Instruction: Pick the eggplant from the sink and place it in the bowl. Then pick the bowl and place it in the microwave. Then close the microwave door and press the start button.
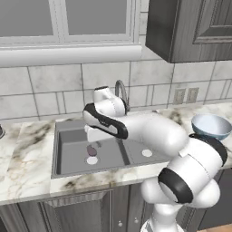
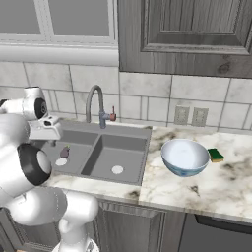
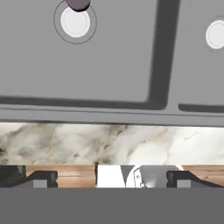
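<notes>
The small dark purple eggplant [image 1: 92, 149] [image 2: 64, 151] lies in the left basin of the dark grey sink [image 1: 68, 154] [image 2: 129, 147], just behind that basin's pale drain. In the hand view only the eggplant's edge [image 3: 78, 4] shows, at the very top. My gripper [image 1: 96, 143] [image 2: 51, 142] [image 3: 111, 179] hangs open over the left basin, just above and in front of the eggplant, with nothing between its wide-spread fingers. The blue-patterned bowl [image 1: 210, 126] [image 2: 184, 157] stands upright on the counter right of the sink. The microwave is out of view.
A curved steel faucet [image 1: 121, 90] [image 2: 96, 101] rises behind the sink's divider. A green and yellow sponge [image 2: 215, 155] lies right of the bowl. Dark wall cabinets [image 2: 187, 34] hang above the counter. The marble counter edge [image 3: 109, 144] runs below the sink.
</notes>
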